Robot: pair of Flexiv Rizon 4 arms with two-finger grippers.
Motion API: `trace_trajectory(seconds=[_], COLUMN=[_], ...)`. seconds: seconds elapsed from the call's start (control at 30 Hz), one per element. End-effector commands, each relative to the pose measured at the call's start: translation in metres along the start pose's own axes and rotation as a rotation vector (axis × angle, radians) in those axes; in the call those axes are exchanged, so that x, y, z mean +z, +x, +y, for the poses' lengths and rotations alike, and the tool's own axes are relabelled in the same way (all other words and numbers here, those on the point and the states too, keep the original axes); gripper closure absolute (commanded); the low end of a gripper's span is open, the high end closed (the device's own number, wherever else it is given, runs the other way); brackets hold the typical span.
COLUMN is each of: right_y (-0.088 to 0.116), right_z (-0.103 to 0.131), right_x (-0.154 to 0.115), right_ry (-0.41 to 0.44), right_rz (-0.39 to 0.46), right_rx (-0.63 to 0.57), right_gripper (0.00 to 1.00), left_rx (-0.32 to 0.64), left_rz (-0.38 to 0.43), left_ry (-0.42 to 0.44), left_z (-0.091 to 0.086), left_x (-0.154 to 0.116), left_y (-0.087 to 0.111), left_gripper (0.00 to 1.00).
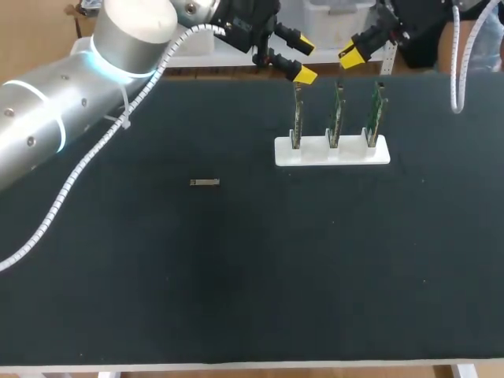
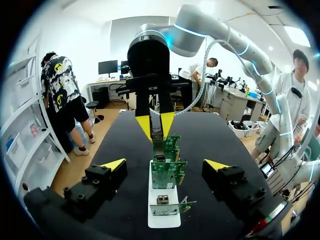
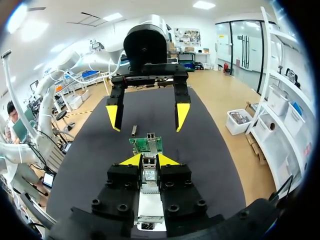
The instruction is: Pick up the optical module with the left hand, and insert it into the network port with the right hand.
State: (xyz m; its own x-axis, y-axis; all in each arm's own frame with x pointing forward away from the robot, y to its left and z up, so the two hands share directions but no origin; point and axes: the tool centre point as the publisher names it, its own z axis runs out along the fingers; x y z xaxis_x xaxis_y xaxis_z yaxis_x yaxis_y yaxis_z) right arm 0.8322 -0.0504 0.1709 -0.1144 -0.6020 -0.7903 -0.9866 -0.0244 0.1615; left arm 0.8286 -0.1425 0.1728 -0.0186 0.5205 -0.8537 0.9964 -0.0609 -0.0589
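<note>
On table (image 1: 236, 276), module (image 1: 205, 182) found lying flat, well apart from rack (image 1: 331, 151) of boards. Left claw (image 1: 304, 61) held spread near rack; right claw (image 3: 150, 160) drawn together over middle board (image 2: 172, 142). Risk: thin module could be skidded or tilted if pinched off-centre.

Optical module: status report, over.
Left end effector open, empty. Right end effector shut on optical module, at the middle circuit board. Second module loose on table. Nothing in the way.
</note>
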Motion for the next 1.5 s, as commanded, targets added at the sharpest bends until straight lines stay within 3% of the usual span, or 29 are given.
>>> trace_trajectory(seconds=[0.03,1.5], right_y=[-0.0004,-0.0015], right_z=[-0.0059,-0.002], right_x=[-0.0019,0.0004], right_ry=[-0.435,-0.408], right_rz=[-0.004,0.009], right_rx=[0.001,-0.016], right_gripper=[1.0,1.0], left_rx=[0.001,0.001], left_rz=[0.0,0.0], left_ry=[-0.005,-0.005], left_z=[-0.0025,-0.0025], left_x=[-0.0002,-0.0002], left_y=[0.0005,0.0005], left_gripper=[0.0,0.0])
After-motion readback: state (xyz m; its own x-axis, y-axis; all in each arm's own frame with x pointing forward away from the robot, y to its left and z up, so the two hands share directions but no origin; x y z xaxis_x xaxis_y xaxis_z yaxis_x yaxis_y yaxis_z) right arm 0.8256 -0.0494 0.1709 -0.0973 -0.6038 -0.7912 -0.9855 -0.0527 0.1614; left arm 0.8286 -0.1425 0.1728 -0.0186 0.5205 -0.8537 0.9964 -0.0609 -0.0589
